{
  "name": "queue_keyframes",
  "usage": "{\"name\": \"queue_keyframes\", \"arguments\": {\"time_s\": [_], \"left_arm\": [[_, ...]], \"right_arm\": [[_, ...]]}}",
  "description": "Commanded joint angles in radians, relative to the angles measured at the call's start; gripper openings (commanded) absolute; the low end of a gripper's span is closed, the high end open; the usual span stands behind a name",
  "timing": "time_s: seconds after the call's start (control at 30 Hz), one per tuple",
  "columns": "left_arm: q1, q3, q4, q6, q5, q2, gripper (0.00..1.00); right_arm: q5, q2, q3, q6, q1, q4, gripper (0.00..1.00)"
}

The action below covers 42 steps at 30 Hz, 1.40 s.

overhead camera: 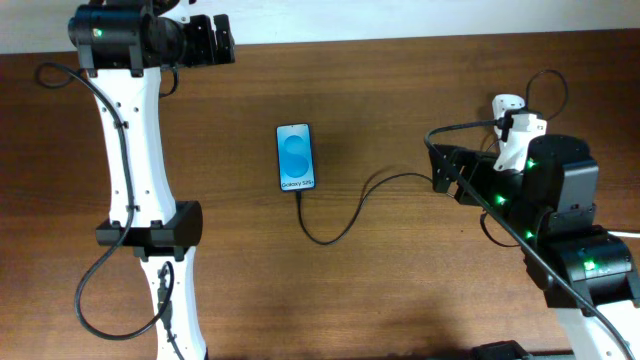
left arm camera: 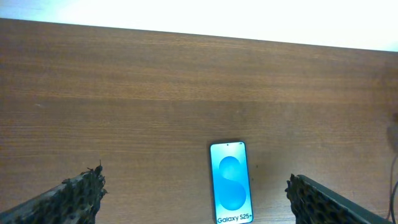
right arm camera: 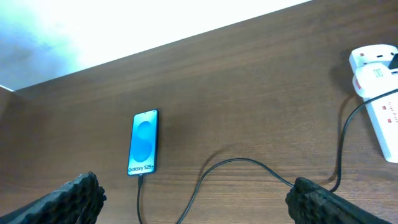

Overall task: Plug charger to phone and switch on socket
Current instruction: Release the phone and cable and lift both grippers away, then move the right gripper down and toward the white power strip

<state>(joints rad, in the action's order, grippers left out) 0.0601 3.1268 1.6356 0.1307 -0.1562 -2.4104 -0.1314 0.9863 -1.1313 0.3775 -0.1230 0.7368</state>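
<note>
overhead view first. is the charger (overhead camera: 345, 222) in the phone (overhead camera: 296, 157) yet?

i think so. the phone lies flat in the middle of the table (overhead camera: 400, 80), screen up and lit blue. the thin black wire ends right at the phone's bottom edge, so it looks plugged in.

where does the wire go from there?

it loops across the wood to the right, toward the socket (right arm camera: 379, 93). in the right wrist view it climbs up to the socket by the far right edge. its end there is too small for me to tell more.

is the socket on?

i cannot tell. the switches are too small to see, and from above the right arm hides most of it. i think that is the part left to do.

what are the grippers doing?

the left gripper (left arm camera: 196, 183) is spread wide open with nothing in it. it hangs over the table high up and well away from the phone. the right gripper (right arm camera: 196, 188) is wide open and empty too. the socket sits off to its right.

is anything in the way?

only the black wire. it runs close by the socket, so a finger going for the switch could bump it.
</note>
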Motion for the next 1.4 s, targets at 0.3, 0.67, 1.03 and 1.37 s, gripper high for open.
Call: {"name": "queue_keyframes", "arguments": {"time_s": [0.3, 0.67, 1.03, 1.37], "left_arm": [[-0.004, 0.010, 0.001, -0.006, 0.008, 0.023, 0.99], [-0.004, 0.010, 0.001, -0.006, 0.008, 0.023, 0.99], [-0.004, 0.010, 0.001, -0.006, 0.008, 0.023, 0.99], [-0.004, 0.010, 0.001, -0.006, 0.008, 0.023, 0.99]], "right_arm": [[0.087, -0.389, 0.281, -0.172, 0.176, -0.258, 0.98], [0.088, -0.952, 0.985, -0.171, 0.197, -0.674, 0.98], [0.080, -0.983, 1.126, -0.160, 0.195, -0.663, 0.98], [0.081, -0.983, 1.126, -0.160, 0.196, -0.663, 0.98]]}}
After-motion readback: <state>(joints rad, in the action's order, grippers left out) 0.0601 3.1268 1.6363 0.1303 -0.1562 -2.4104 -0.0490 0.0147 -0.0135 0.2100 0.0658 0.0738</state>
